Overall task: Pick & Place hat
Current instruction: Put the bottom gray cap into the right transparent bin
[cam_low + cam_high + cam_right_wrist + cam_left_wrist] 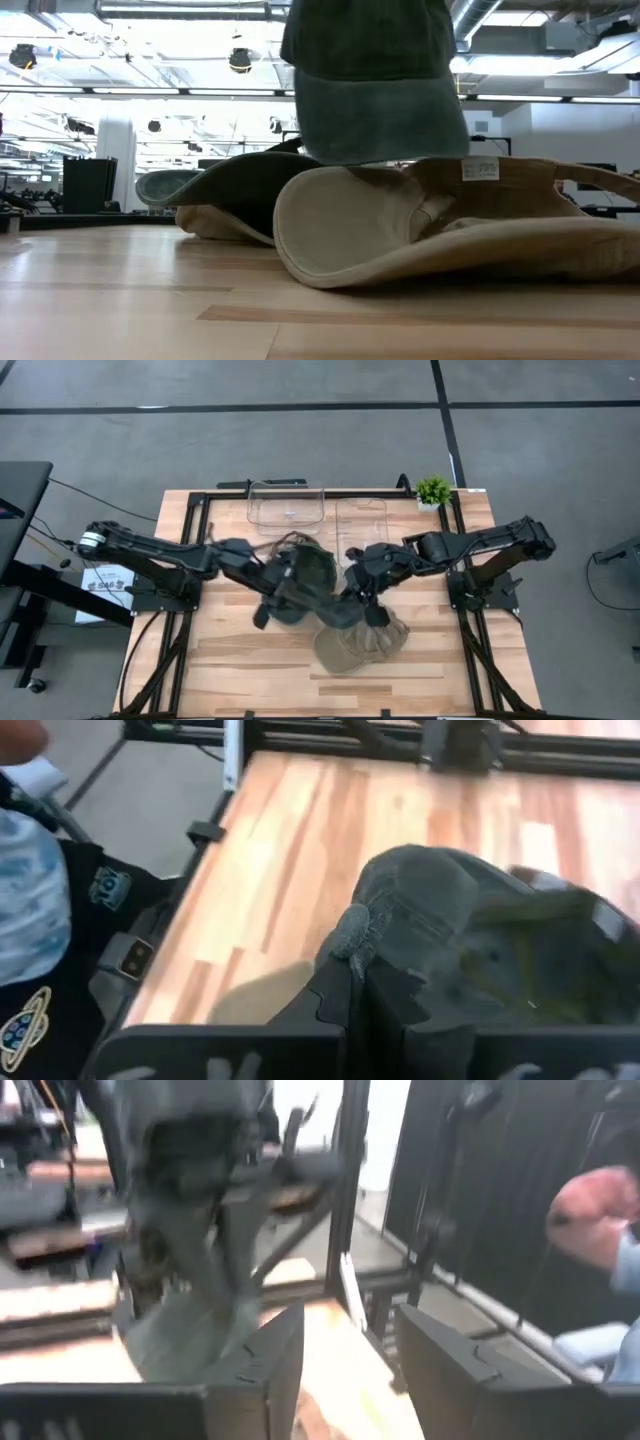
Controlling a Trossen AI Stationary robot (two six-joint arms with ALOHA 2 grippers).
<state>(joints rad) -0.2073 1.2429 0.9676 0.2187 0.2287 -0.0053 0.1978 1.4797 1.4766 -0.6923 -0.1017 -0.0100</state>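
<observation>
Hats heaped at table centre

Table [250,660] of pale wood carries both arms, meeting mid-board. A tan hat [450,235] lies brim-up on the wood, with a dark green hat [315,575] lifted above it. The right gripper [362,982] is clenched on the dark hat's fabric. The left gripper [350,1365] stands released, fingers spread, beside that hat.

Table centre: dark hat [310,575] between left gripper [275,588] and right gripper [358,592] | nearer the front edge: tan hat [362,645] on table [240,660] | rear edge: two bins [286,503], potted plant [433,490] right of them
</observation>
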